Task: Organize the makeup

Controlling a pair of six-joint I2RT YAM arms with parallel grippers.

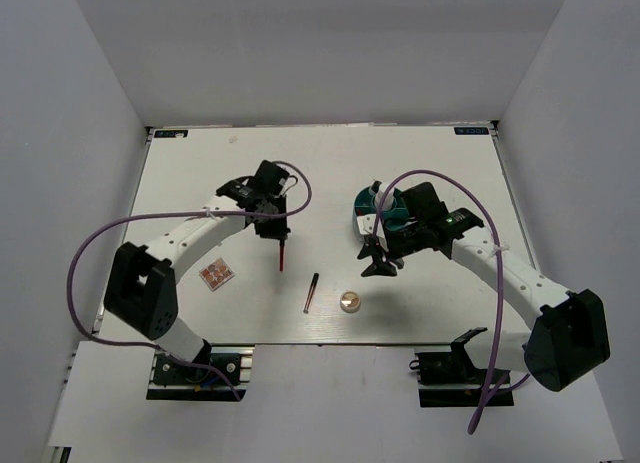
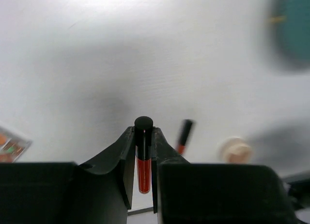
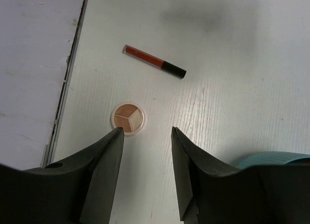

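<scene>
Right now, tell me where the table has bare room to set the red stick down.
Bare: the far strip of the table, beyond the teal cup. Crowded: the near centre, where the palette, the loose stick and the round compact lie close.

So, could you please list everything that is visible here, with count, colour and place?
held lip gloss tube: 1, red with black cap, clamped roughly level in the left gripper
lying lip gloss tube: 1, red with black cap, flat on the table near its front middle
round compact: 1, pale rim, beige and brown pans, on the table beside the lying tube
square palette: 1, pink, on the table by the left arm
divided cup: 1, teal, partly hidden under the right arm
table: 1, white
cables: 2, purple, one along each arm
left gripper: 1, black, shut on the held tube
right gripper: 1, black, open and empty, over the compact
</scene>
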